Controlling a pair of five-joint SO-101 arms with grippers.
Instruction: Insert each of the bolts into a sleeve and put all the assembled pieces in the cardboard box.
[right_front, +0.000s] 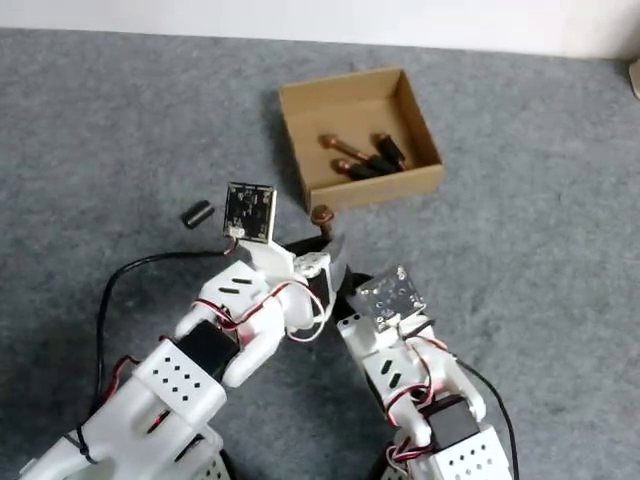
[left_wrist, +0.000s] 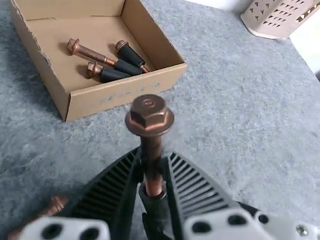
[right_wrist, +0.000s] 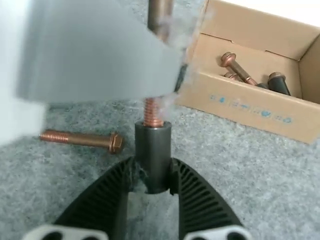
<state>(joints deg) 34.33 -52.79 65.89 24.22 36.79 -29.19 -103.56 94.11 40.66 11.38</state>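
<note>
The bolt (left_wrist: 149, 145) has its threaded end inside the sleeve (right_wrist: 153, 150) and its head towards the cardboard box (right_front: 375, 188) just beyond. The left end effector (left_wrist: 151, 167) clamps the bolt's shank. The right end effector (right_wrist: 152, 175) clamps the sleeve. Both angle inward toward each other.

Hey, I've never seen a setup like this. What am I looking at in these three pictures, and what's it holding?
These are two small white robot arms side by side on a grey carpeted surface, each ending in a pincer. One picture looks down from above; the other two come from a camera on each arm's wrist. The left pincer grips a copper bolt, the right pincer a black sleeve, and the bolt's threaded end sits in the sleeve's top. Finished pieces lie in the cardboard box. A spare bolt and a spare sleeve lie loose on the surface.
</note>
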